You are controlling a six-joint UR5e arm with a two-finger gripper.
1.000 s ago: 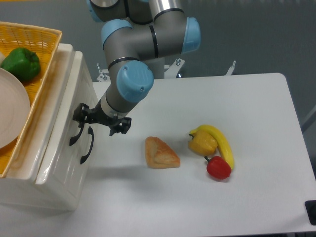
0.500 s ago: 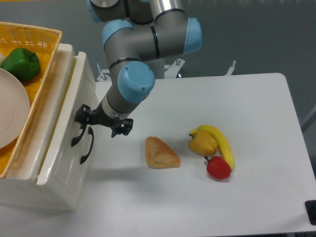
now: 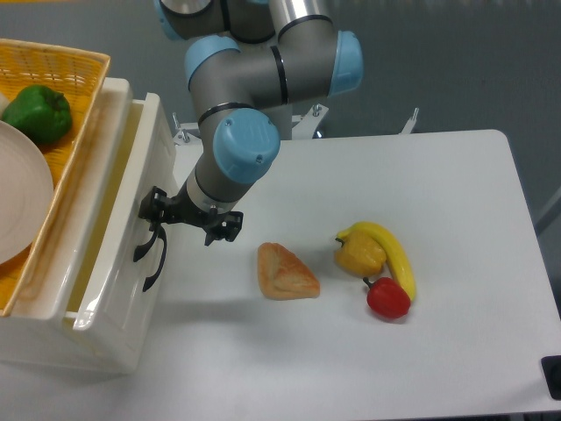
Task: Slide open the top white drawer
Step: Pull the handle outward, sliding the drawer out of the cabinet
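The gripper [image 3: 158,219] sits left of centre in the frame, its jaws wide open at the curved black handle [image 3: 145,244] on the front of the top white drawer [image 3: 131,189]. That drawer stands at the left side of the frame, upper of the cabinet's [image 3: 96,338] two, and a narrow strip of its inside shows along its top edge, so it looks part-way out. The step in hand reads as the pull itself. The next move likely calls for a straight draw toward the right of the frame, along the drawer's run.

Just below hangs the lower drawer's handle [image 3: 156,267], close to the fingers. On the bench [image 3: 421,193] a bread roll [image 3: 285,271] lies nearest the path, near the gripper but apart from it. A yellow pepper [image 3: 359,254], banana [image 3: 394,254] and red pepper [image 3: 388,298] lie further right, close together. On the cabinet top, upper left, a yellow woven basket [image 3: 61,66] holds a green pepper [image 3: 37,112] and a white plate [image 3: 22,193].
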